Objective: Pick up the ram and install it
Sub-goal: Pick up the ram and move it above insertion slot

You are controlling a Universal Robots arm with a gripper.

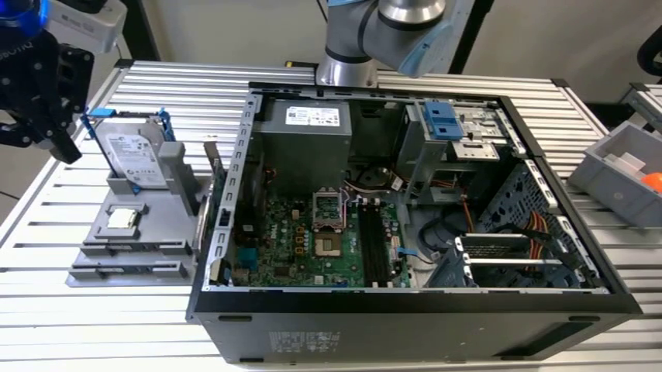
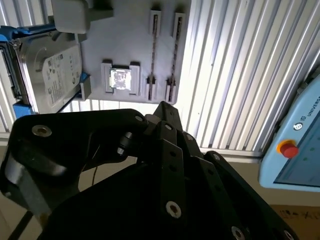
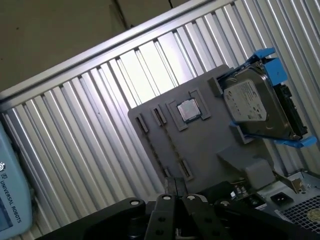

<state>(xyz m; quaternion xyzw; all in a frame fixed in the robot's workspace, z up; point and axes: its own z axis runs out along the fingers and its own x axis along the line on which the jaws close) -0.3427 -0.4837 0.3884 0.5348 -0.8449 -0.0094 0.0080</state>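
Note:
The ram is in view. My black gripper hangs at the exterior view's left, above the slatted table beside a grey parts fixture. Its fingers come together at one tip in both wrist views, with nothing visible between them. Below the gripper, the fixture has two long narrow slots that each hold a thin ram stick. The open computer case lies to the fixture's right, and black memory slots run along its green motherboard.
A silver hard drive in a blue bracket stands upright on the fixture, with a small square chip in front of it. The arm's base rises behind the case. A grey bin sits at the right. A teach pendant lies nearby.

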